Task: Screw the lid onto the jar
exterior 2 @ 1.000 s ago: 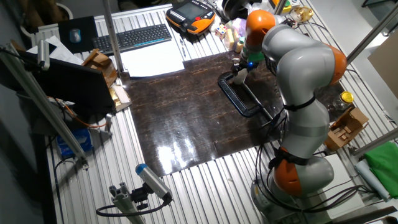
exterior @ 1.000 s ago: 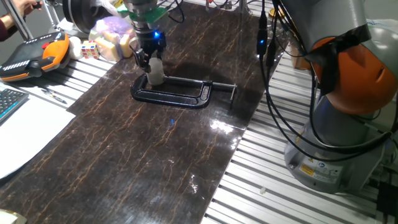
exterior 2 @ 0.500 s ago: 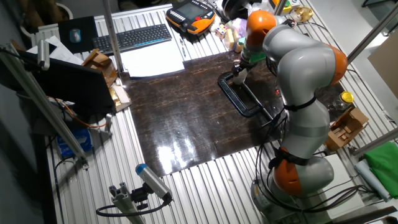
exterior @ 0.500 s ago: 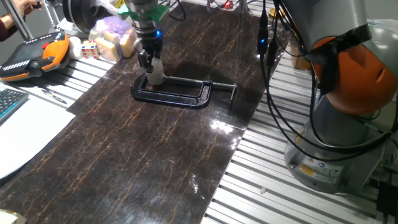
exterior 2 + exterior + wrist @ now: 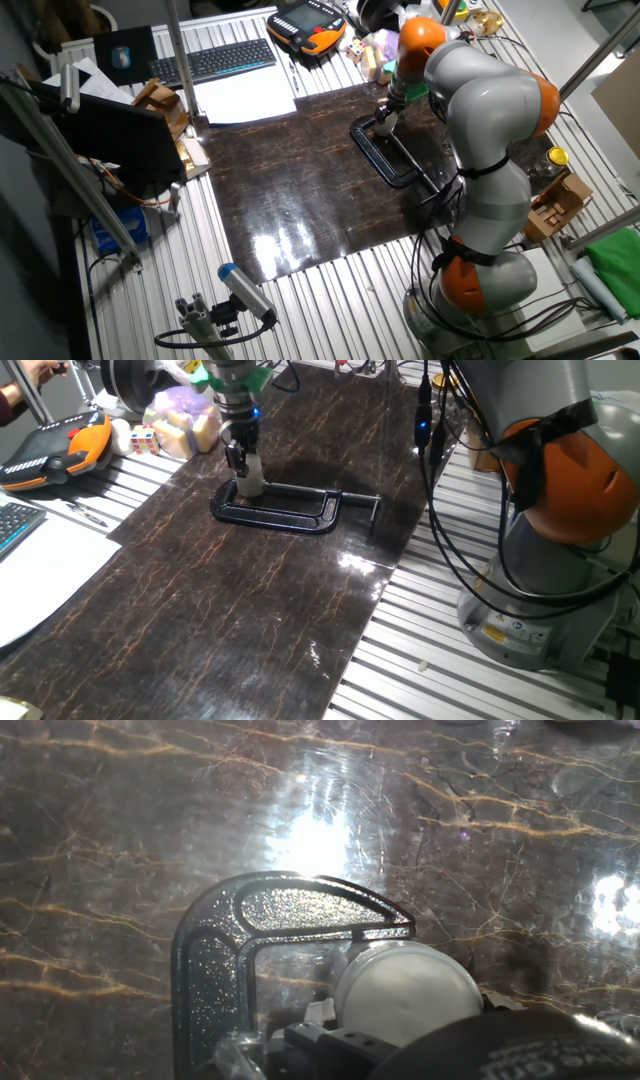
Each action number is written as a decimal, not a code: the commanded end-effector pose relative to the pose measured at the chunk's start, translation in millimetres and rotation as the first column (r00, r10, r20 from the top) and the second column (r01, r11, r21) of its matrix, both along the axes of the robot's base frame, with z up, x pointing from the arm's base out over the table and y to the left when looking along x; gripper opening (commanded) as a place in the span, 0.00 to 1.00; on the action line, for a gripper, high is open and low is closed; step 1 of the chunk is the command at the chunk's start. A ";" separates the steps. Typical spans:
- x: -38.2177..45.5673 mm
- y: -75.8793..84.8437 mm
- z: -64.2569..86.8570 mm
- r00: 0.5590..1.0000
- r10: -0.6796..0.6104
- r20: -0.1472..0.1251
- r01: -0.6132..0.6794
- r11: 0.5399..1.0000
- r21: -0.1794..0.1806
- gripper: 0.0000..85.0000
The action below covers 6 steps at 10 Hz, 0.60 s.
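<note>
The jar [image 5: 250, 480] is a small whitish cylinder standing upright at the left end of a black C-clamp [image 5: 285, 510]. The lid [image 5: 408, 992], a pale round cap, sits on top of it. My gripper [image 5: 238, 460] comes straight down onto the jar's top. Its dark fingers flank the lid and are open around it. In the hand view the lid fills the lower middle, with the gripper's body hiding its near edge. In the other fixed view the gripper [image 5: 386, 116] is at the far end of the clamp [image 5: 388, 155], and the jar is barely visible.
The clamp's screw handle [image 5: 372, 508] points right across the dark marbled mat [image 5: 250, 600]. A bag of yellow blocks and a Rubik's cube lie behind the gripper. An orange pendant [image 5: 50, 450] lies at the left. Paper [image 5: 40, 575] and cables [image 5: 440, 490] border the mat.
The gripper has turned about its vertical axis above the jar during the last second, and its blue light still shows. The jar and clamp stayed where they were.
</note>
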<state>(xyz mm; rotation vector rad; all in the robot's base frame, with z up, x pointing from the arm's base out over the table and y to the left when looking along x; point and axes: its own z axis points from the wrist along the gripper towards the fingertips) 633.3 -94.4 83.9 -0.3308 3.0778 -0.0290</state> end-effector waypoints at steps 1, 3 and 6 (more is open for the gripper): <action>-0.2 -0.1 -0.2 1.000 -0.003 0.000 0.003 1.000 0.000 0.70; -0.3 0.0 -0.2 1.000 -0.008 0.002 0.008 1.000 0.002 0.69; -0.2 0.1 0.0 1.000 0.001 -0.007 -0.001 1.000 0.003 0.53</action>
